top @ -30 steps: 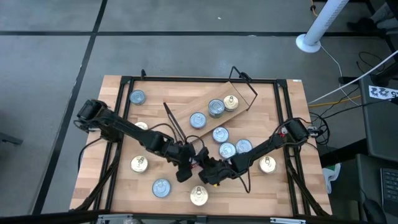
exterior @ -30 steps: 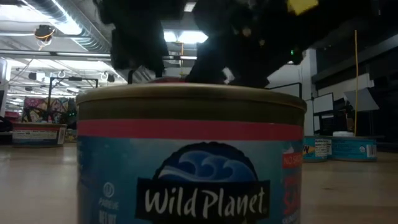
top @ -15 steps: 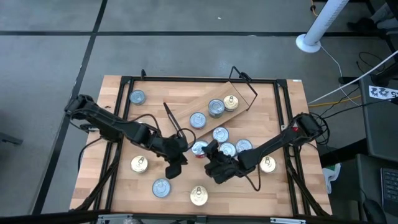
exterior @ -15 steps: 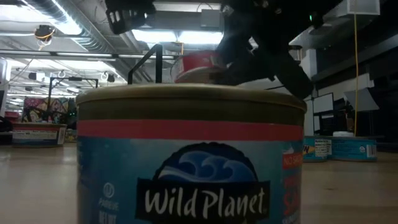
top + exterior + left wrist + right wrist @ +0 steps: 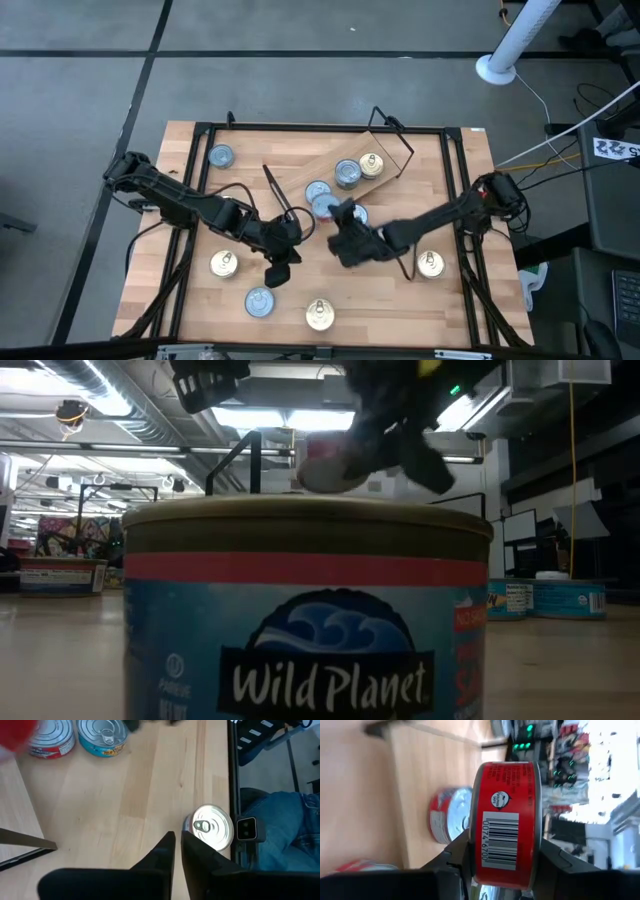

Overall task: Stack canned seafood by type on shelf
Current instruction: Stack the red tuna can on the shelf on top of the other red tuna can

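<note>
1. Since the earlier frames the right gripper (image 5: 335,222) has carried its red-labelled tin (image 5: 504,822) from the middle of the table up toward the shelf (image 5: 385,142), while the left gripper (image 5: 277,270) has drawn back and its fingers have come together.
2. Nearest the low camera stands a blue-labelled tin (image 5: 305,610), upright on the table (image 5: 450,310), untouched; it fills that view and hides most of the work behind.
3. Left gripper: it sits over bare wood near the table's middle-front, jaws pressed almost shut on nothing. I judge it is simply waiting clear of the other arm.
4. Right gripper: its fingers (image 5: 457,852) clasp the red-labelled tin by its flat ends. The tin is lifted off the table, seemingly tipped; its short axis runs across the jaws, so the flat ends are covered by the fingers.
5. Loose tins lie around: a gold one (image 5: 319,316) at the front, a silver-topped one (image 5: 209,829) near the left fingers.
6. Farthest, the shelf lies askew with three tins on it, a gold tin (image 5: 371,165) among them. Like probably goes with like, so the carried tin's flat end should land squarely.
</note>
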Motion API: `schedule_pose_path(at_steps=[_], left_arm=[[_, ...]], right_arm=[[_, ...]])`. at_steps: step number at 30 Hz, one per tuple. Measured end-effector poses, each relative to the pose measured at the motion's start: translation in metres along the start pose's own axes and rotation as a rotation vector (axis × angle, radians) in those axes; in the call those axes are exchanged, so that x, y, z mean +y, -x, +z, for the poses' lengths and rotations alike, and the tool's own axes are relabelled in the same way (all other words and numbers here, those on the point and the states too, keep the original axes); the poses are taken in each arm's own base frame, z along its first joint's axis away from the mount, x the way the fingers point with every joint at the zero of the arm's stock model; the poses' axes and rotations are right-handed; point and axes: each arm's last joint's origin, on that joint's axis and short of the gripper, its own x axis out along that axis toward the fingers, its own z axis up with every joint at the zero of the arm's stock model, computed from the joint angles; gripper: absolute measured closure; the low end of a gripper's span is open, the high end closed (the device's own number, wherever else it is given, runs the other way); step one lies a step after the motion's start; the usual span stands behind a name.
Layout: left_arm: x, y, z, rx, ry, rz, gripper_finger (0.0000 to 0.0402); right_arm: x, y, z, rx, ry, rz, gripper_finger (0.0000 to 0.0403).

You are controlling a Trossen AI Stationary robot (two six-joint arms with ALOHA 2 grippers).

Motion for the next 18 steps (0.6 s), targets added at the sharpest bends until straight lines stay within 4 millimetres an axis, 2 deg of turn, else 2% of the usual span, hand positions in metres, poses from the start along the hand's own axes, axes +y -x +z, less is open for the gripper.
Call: schedule_pose_path(at_steps=[9,18], left_arm=[[0.000,0.000,0.000,-0.001,-0.027,0.001,0.0381],[0.000,0.000,0.000,-0.001,-0.047,0.003,0.0381]], right_arm=[[-0.025,-0.048,-0.022,-0.050,-0.119,0.163,0.0272],[-0.040,-0.072,-0.037,-0.069,-0.198,0.198,0.0272]])
